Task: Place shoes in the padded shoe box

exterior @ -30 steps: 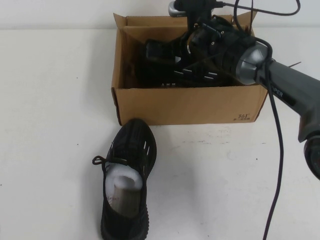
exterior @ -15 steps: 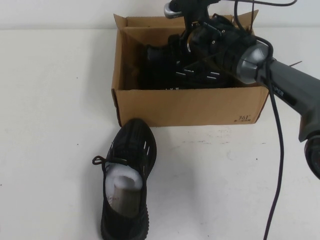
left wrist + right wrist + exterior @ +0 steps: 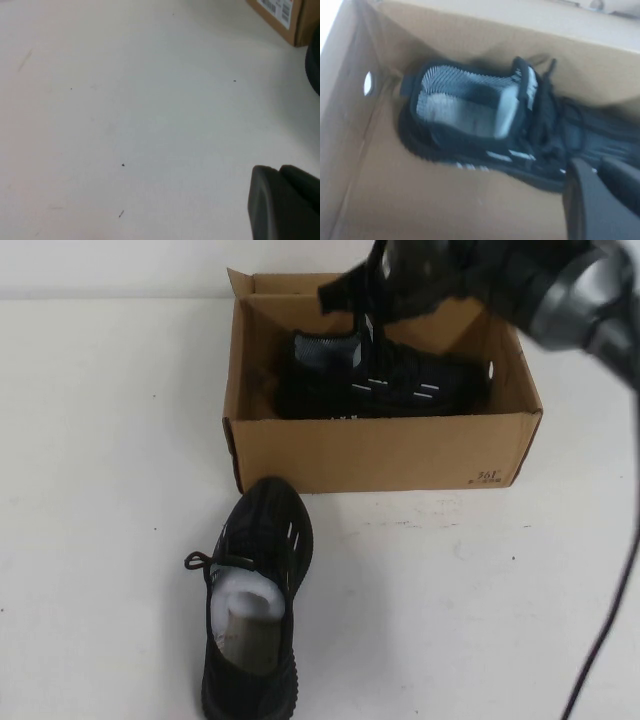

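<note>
White table (image 3: 100,490) fills the frame. Padded shoe box (image 3: 380,450) upper centre, one shoe (image 3: 385,380) lying inside. Second shoe (image 3: 255,605) lower centre on the table, near the box front. Right gripper (image 3: 345,290) blurred above the box, grip state unclear. Left gripper (image 3: 285,205) over bare table, state unclear.

The padded shoe box (image 3: 385,450) is set at the table's (image 3: 90,490) far edge. One shoe (image 3: 385,380) is laid inside it; the other shoe (image 3: 255,605) is placed before its near-left corner. The right gripper (image 3: 350,290) is held above the box, the left gripper (image 3: 282,202) over the table.
</note>
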Robot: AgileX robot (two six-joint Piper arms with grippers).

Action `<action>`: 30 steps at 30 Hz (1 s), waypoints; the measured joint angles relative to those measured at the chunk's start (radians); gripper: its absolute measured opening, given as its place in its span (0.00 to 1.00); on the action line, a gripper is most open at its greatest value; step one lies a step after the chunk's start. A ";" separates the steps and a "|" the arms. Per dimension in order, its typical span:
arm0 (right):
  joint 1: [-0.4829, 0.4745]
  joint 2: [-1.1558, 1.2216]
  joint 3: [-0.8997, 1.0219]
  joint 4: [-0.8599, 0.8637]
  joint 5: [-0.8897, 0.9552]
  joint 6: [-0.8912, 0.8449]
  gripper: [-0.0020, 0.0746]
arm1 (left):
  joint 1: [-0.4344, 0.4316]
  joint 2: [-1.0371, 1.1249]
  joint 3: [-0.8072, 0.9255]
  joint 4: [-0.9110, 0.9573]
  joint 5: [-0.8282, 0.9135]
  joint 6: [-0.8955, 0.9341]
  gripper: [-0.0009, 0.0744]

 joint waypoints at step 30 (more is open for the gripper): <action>0.129 -0.472 0.230 0.056 0.263 -0.385 0.02 | 0.000 0.000 0.000 0.000 0.000 0.000 0.01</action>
